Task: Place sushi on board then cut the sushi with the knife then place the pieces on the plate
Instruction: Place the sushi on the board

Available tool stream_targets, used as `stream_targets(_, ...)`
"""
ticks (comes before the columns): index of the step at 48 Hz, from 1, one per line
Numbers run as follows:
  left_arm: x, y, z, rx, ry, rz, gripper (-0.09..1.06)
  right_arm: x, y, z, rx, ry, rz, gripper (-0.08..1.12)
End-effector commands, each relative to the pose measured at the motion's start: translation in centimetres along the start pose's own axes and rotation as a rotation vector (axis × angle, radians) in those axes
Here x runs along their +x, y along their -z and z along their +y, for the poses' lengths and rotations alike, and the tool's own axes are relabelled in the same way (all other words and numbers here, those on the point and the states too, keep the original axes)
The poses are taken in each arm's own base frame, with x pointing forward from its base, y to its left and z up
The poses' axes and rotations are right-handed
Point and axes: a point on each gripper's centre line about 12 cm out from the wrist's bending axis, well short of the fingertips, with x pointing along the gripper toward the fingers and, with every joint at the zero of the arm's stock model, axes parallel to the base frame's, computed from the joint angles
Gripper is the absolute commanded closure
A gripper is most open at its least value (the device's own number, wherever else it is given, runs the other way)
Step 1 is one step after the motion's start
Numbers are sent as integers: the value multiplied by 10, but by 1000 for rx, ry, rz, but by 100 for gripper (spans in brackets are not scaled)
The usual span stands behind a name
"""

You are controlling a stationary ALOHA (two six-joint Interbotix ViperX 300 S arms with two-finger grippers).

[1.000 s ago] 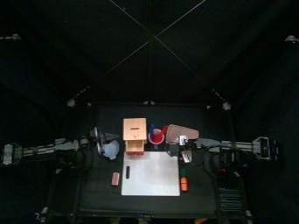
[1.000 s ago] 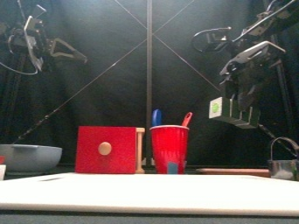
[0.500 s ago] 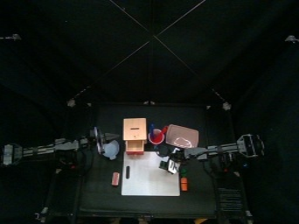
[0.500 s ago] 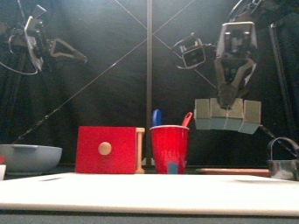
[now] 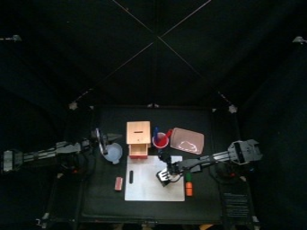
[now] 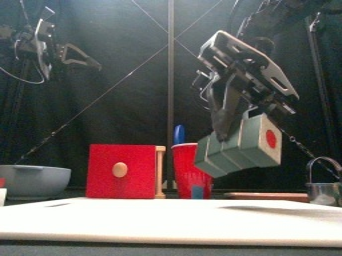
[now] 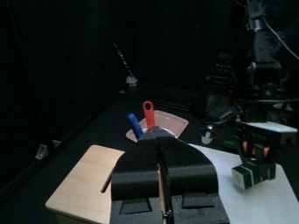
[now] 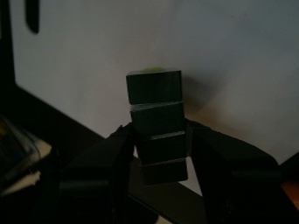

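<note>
Your right gripper (image 6: 227,125) has carried the dark green block sushi roll (image 6: 247,148), pinched in its jaws, over the white cutting board (image 5: 144,189); if you release high, blocks may separate.

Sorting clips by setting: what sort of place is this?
Probably a robot test booth staged as a toy kitchen: black curtains around a white cutting board, a red cup of toy knives, a sushi roll in the right tool.

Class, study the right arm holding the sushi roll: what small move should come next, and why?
Probably lower the sushi roll straight down onto the white board. The right gripper clamps it, and the front view shows it hanging tilted above the board, not touching it.
</note>
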Motion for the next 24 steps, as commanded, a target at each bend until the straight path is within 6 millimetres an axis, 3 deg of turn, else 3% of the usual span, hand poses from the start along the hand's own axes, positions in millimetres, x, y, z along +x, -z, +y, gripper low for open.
stream_targets(1,3,-11,2,-28,-17,-31,93,-4,2,13,90,3,-39,39)
stream_targets(15,4,-8,9,-87,-56,-25,92,-12,-12,31,274,116,-302,39)
stream_targets(24,3,-8,12,-61,-69,-45,92,2,-18,43,297,144,-345,38)
